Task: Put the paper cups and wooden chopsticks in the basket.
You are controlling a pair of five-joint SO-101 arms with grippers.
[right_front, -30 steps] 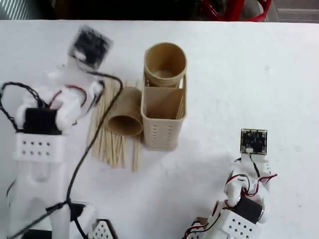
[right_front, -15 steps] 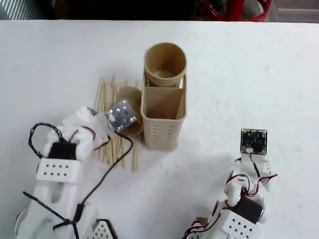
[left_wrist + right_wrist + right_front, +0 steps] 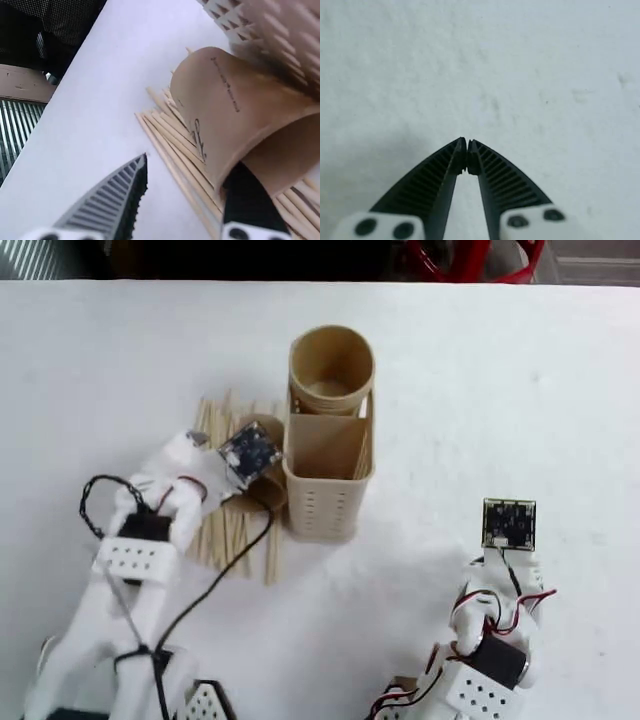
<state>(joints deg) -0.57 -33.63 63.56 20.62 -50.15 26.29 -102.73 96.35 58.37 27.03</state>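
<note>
— Where is there room to pass?
— Over the open desk right of the basket.
— And left of it?
— The lying cup touches the basket wall, chopsticks fanned beneath it.

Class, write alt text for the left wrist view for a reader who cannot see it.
An open pincer straddles the wall of a paper cup lying on its side on wooden chopsticks, one finger in its mouth. A perforated basket stands behind, on a white table.

White counter, evenly lit. Beyond its far edge the room is dark, with a red frame and a grey slatted panel, possibly a vent.
</note>
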